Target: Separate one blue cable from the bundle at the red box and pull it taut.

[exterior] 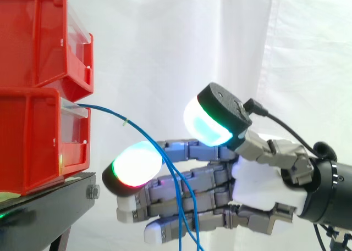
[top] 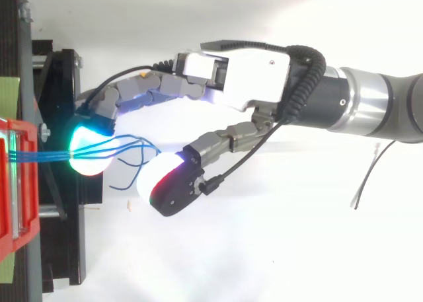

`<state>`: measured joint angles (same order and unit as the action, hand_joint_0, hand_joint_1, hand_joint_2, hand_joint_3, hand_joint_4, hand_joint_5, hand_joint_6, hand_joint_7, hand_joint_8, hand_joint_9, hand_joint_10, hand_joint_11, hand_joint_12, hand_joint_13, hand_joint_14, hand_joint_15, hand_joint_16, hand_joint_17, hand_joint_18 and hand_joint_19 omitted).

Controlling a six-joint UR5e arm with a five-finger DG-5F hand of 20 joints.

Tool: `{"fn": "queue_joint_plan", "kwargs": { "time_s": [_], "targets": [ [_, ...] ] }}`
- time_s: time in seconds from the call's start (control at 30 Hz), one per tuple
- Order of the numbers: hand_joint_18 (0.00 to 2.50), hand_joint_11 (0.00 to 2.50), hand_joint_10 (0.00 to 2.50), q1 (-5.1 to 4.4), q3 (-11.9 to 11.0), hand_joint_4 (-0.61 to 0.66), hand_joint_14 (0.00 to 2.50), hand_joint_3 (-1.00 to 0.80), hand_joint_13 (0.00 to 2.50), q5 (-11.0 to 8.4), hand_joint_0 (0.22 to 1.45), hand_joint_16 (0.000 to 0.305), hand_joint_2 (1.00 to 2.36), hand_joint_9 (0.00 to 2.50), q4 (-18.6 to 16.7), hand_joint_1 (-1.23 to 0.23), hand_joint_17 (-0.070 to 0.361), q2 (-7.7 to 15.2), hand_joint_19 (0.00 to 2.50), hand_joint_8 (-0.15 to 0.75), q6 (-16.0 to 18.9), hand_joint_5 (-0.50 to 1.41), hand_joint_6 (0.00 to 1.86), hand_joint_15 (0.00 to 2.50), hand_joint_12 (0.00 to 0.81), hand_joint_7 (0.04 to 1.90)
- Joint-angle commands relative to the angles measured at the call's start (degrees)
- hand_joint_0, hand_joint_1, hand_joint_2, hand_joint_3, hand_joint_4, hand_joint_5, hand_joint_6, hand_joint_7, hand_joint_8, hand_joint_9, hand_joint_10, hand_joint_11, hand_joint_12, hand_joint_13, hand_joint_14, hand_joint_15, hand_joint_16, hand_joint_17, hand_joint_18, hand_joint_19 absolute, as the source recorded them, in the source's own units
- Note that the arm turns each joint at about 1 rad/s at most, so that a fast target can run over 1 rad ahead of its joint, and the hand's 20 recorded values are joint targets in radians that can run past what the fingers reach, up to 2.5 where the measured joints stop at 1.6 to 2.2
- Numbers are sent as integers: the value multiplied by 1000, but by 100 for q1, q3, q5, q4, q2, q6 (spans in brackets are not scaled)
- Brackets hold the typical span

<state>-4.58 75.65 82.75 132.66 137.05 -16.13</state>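
Step in hand: separation, not yet the pull.

- The bundle of blue cables (top: 46, 157) leaves the lower red box (exterior: 33, 141) at the left. The box sits on the black stand (exterior: 49, 199).
- In the side view the strands arc right and down, crossing the fingers (exterior: 187, 204). They hang slack and none is taut.
- In the top view the strands run close together from the box to the cyan-glowing pad (top: 89, 147), then fan out to its right.
- The hand (exterior: 258, 185) reaches in from the right. Its fingers are loosely curved towards the box, and the thumb pad (exterior: 204, 124) stands well apart from the leading finger pad (exterior: 135, 164).
- Judgement: the hand is released, with nothing pinched. The strands pass between thumb and fingers. I cannot tell whether any strand is threaded between neighbouring fingers.

Next move, as I read it:
- Single out one strand where the fan spreads, right of the cyan pad.
- Close thumb and finger pad on that strand alone.
- Draw the hand right, away from the box, until the sag is gone.

Care point: the strands lie close together at the pad, so a pinch there could catch more than one.
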Motion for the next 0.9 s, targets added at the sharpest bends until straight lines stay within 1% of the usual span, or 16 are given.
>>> {"fn": "queue_joint_plan", "kwargs": {
  "time_s": [0.0, 0.03, 0.07, 0.33, 0.47, 0.6, 0.67, 0.7, 0.87],
  "targets": [
    [415, 342, 7, 1, -60, 337, 6, -500, 373, 4, 547, 49, 1000, 518, -12, -533, 111, 146, 443, 341, 75, -176, 503, 216, 363, 935],
    [417, 339, 7, 1, -139, 339, 6, -500, 377, 13, 550, 49, 1000, 520, -4, -537, 111, 173, 451, 341, 163, -175, 503, 215, 364, 946],
    [420, 341, 7, 1, -165, 334, 8, -500, 380, 22, 551, 49, 1000, 519, -12, -538, 111, 173, 443, 342, 198, -171, 503, 215, 364, 959],
    [441, 356, 8, 1, -183, 315, 7, -500, 396, 31, 559, 49, 1000, 525, -30, -558, 110, 164, 451, 340, 225, -164, 503, 220, 361, 1052],
    [456, 360, 8, 28, -183, 299, 7, -493, 406, 40, 567, 48, 1000, 527, -30, -578, 109, 164, 456, 340, 225, -160, 503, 225, 361, 1096],
    [463, 363, 8, 45, -227, 293, 7, -467, 412, 110, 573, 48, 1003, 530, -30, -590, 109, 164, 458, 338, 269, -160, 502, 227, 361, 1103],
    [463, 375, 8, 63, -262, 291, 7, -460, 412, 136, 578, 48, 1004, 529, -30, -594, 108, 164, 463, 337, 295, -158, 502, 234, 360, 1107],
    [464, 363, 10, 89, -323, 289, 7, -457, 414, 154, 578, 48, 1003, 529, 14, -595, 108, 164, 458, 337, 295, -158, 502, 228, 360, 1107],
    [467, 377, 8, 89, -394, 284, 9, -449, 416, 251, 581, 48, 1005, 534, 76, -596, 108, 173, 464, 338, 321, -156, 502, 231, 360, 1120]
  ]
}}
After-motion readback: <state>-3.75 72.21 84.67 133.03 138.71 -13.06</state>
